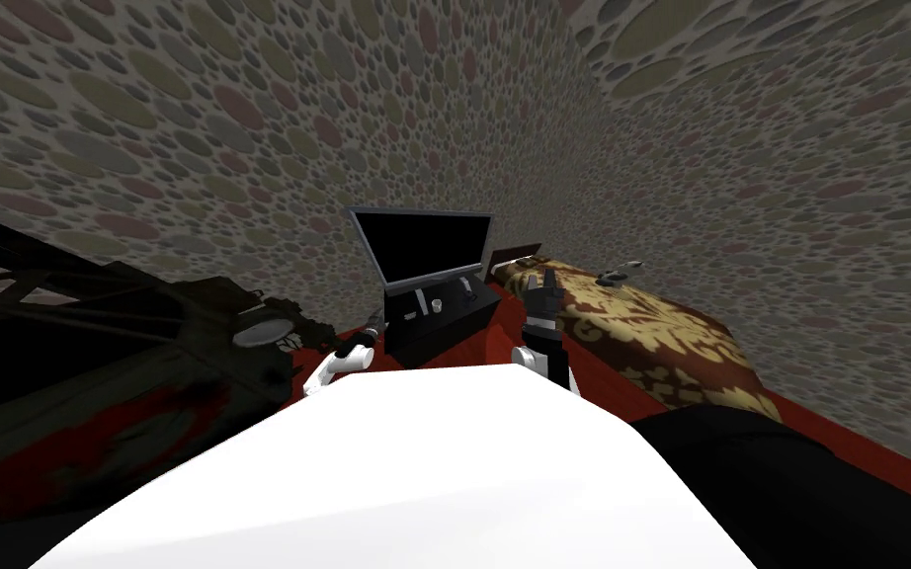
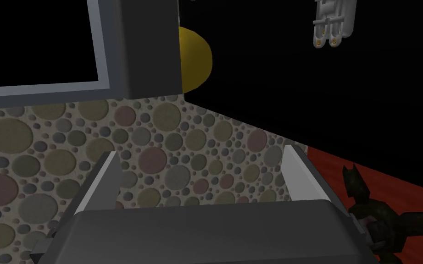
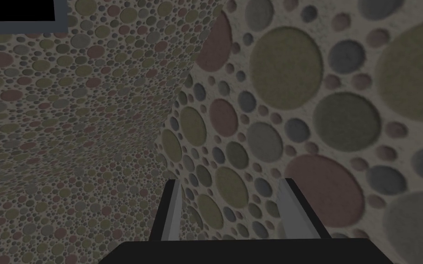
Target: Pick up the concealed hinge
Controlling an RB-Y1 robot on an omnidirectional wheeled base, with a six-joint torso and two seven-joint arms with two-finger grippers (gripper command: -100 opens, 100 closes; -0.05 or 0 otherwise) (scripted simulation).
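Under the grey-framed monitor [image 1: 424,247], on the black worktop [image 1: 458,310], head view shows the small white oblong concealed hinge [image 1: 435,303]. Left wrist view: left hand [image 2: 201,151] open, hinge well ahead; probably light, stiff, slick, so pinch its narrow sides. Right wrist view: right hand [image 3: 230,181] open

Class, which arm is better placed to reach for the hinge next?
Probably left: the left claw, open, sits beside the stand with the white hinge in its view; the right claw points away.
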